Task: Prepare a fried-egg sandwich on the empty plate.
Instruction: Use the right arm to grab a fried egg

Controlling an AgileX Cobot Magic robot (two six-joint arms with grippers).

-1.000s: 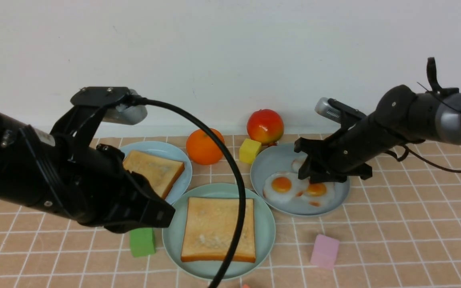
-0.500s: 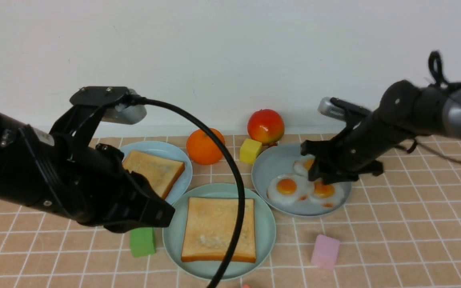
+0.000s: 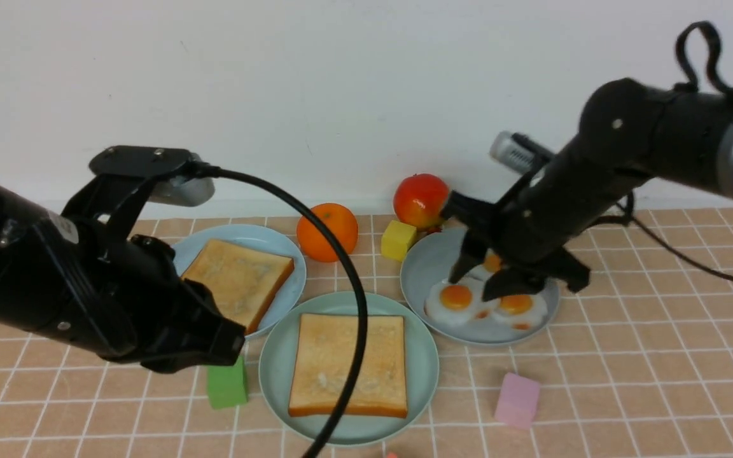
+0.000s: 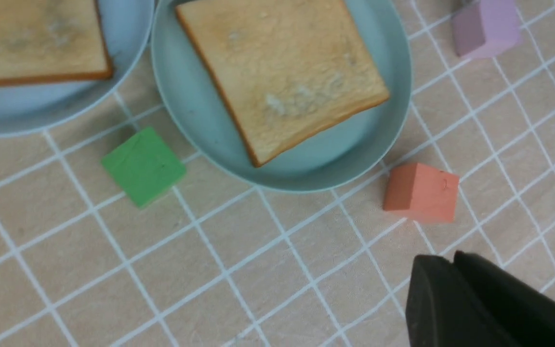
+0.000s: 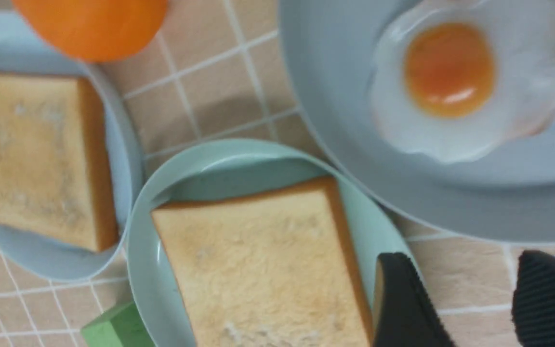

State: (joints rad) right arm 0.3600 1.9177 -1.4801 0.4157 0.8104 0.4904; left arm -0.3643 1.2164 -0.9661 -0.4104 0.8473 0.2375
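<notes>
- Three plates sat on the tiled cloth. The mint-green plate (image 3: 274, 369) was at lower centre of the front view, a sky-blue plate (image 3: 252, 238) up-left of it, and a grey-blue plate (image 3: 424, 267) up-right.
- There were two toast slices. The near toast slice (image 3: 347, 364) lay flat on the mint-green plate, and the far toast slice (image 3: 239, 280) lay on the sky-blue plate.
- Three fried eggs all lay on the grey-blue plate. The left egg (image 3: 455, 298) and the right egg (image 3: 518, 305) sat side by side, with the rear egg (image 3: 492, 262) partly hidden behind the right gripper.
- Two fruits stood near the wall, an orange (image 3: 326, 232) and a red apple (image 3: 421, 200).
- There were four blocks: a yellow block (image 3: 397, 240), a green block (image 3: 226, 385), a pink block (image 3: 516, 399) and a salmon block (image 4: 422, 193).
- The right gripper (image 3: 476, 285) hovered over the eggs with its jaws spread and nothing between them.
- The left gripper (image 3: 234, 337) hung at lower left above the green block, its fingers (image 4: 451, 294) pressed together and empty.
</notes>
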